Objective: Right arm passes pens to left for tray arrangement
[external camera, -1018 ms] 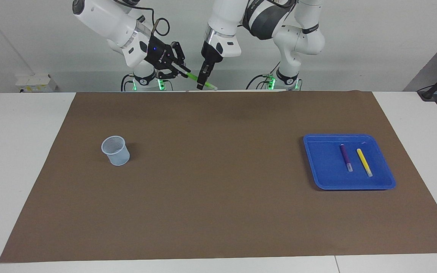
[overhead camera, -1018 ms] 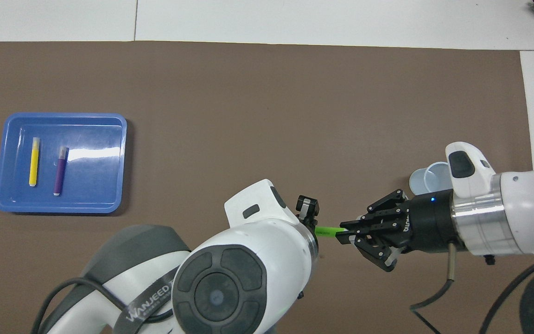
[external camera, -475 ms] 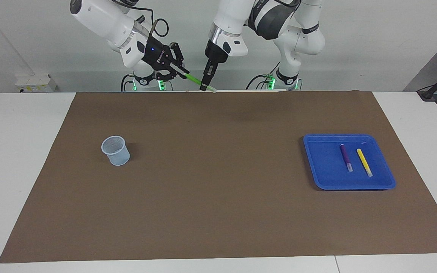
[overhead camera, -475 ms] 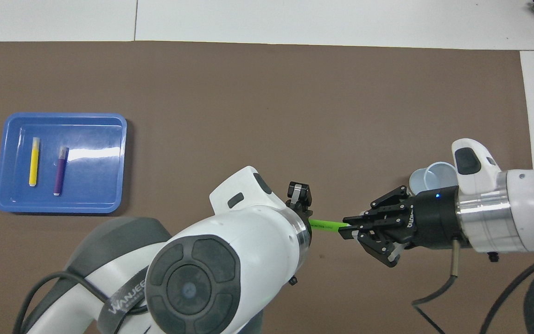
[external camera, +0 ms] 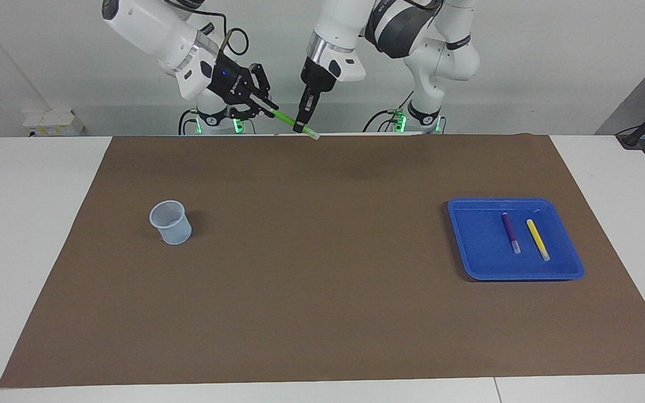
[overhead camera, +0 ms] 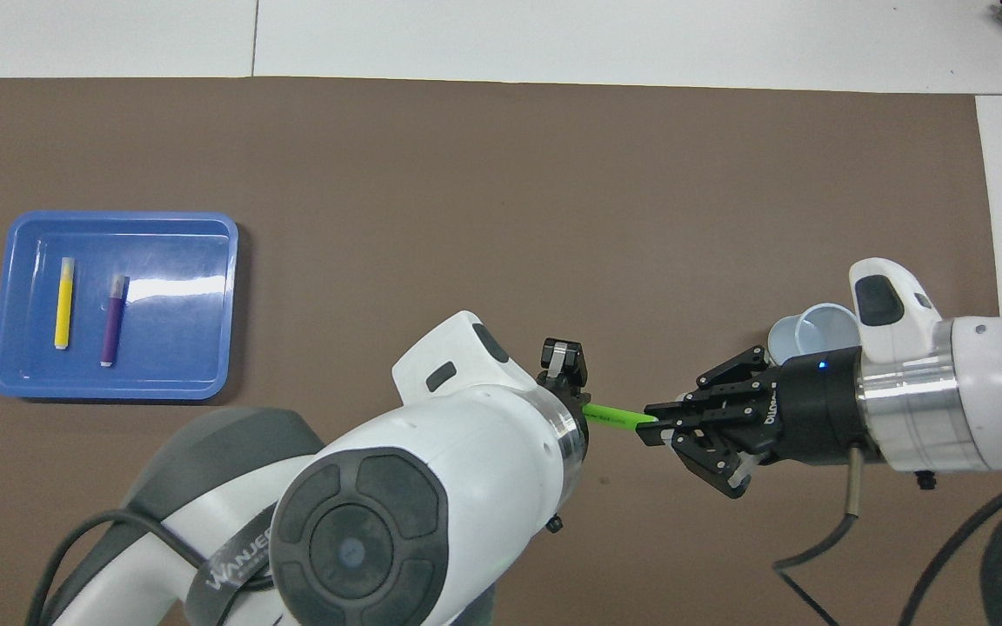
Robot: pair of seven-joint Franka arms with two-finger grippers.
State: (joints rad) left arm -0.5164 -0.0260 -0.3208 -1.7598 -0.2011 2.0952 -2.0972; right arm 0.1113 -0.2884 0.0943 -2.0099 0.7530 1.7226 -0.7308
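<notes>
The green pen (external camera: pixel 293 122) is pinched at one end by the right gripper (external camera: pixel 269 109) and held aloft for handover; at its four-o'clock end, the left gripper (external camera: pixel 299 126) is pressed around it. The tray (external camera: pixel 473 246), holding the purple pen (external camera: pixel 510 232) and the yellow pen (external camera: pixel 537 239), is kept toward the left arm's end.

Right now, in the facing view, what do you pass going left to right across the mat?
Cup → green pen held up between both arms → purple pen → yellow pen, those two lying in the blue tray.

one camera faces the robots from high across, another looks steeply down; both share the mat (external camera: pixel 322 313).
</notes>
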